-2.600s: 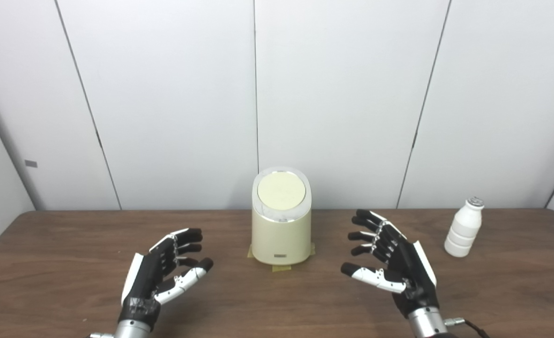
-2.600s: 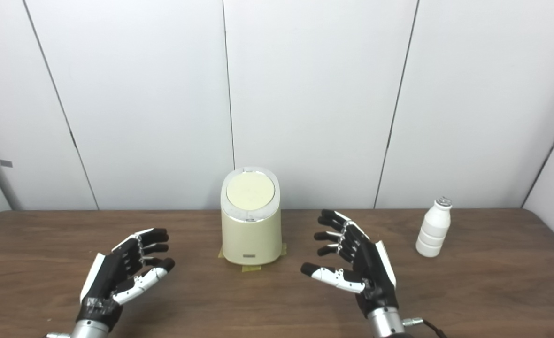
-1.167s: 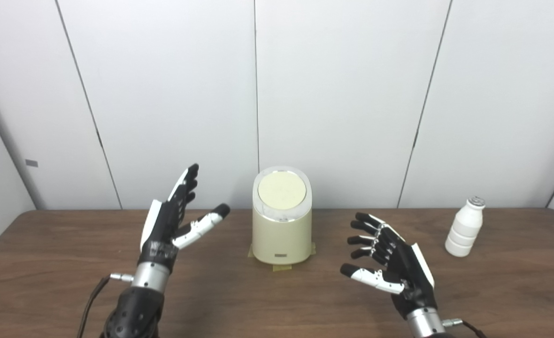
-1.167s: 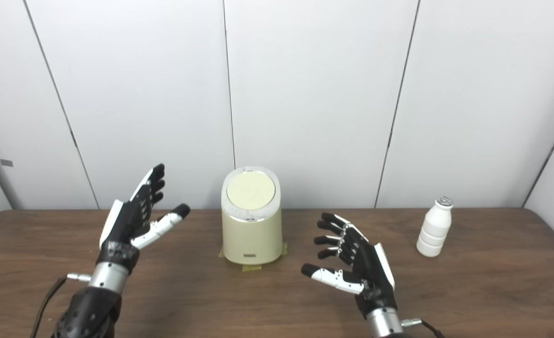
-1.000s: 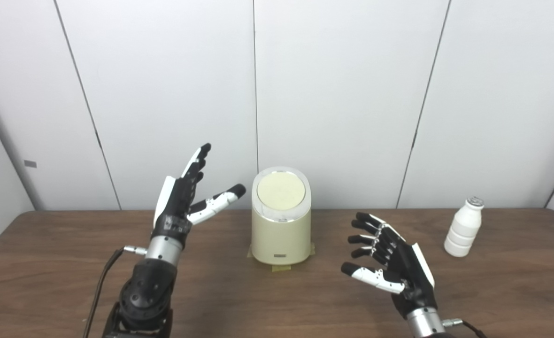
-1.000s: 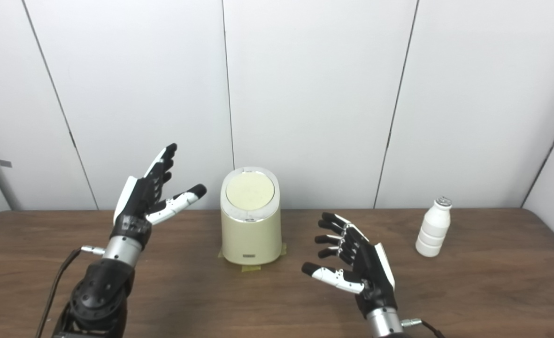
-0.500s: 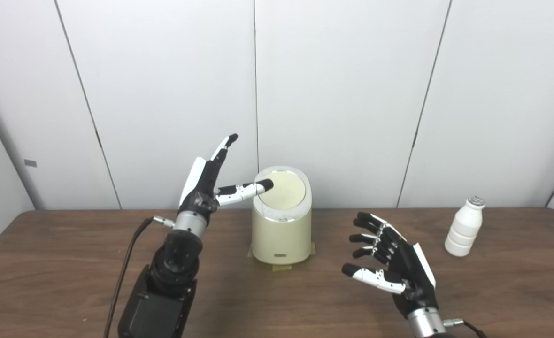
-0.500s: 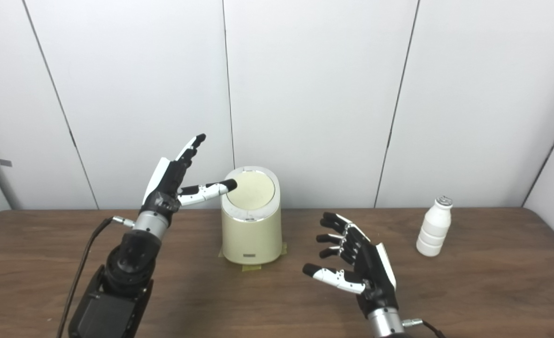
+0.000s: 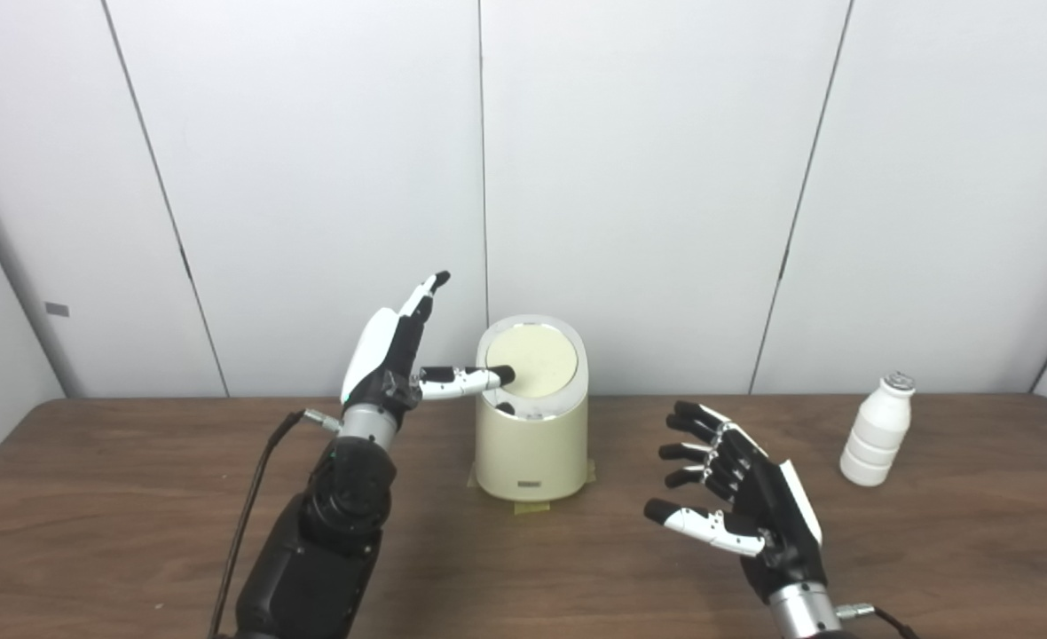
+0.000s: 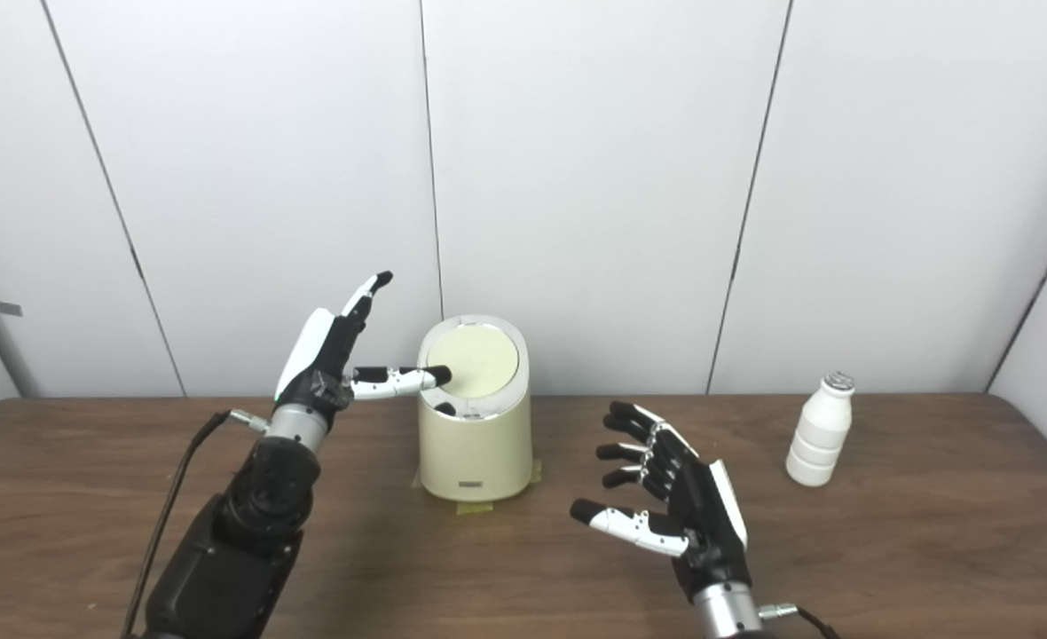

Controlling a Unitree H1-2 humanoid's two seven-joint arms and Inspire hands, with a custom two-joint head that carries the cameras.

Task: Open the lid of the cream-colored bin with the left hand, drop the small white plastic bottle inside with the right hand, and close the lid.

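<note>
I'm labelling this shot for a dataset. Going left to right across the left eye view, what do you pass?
left hand → cream bin → right hand → white bottle, all at or over the brown table.

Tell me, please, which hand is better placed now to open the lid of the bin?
The left hand. Its thumb already reaches over the rim of the cream-colored bin, at the closed lid. The right hand hovers open over the table, nearer the robot and short of the white bottle.
</note>
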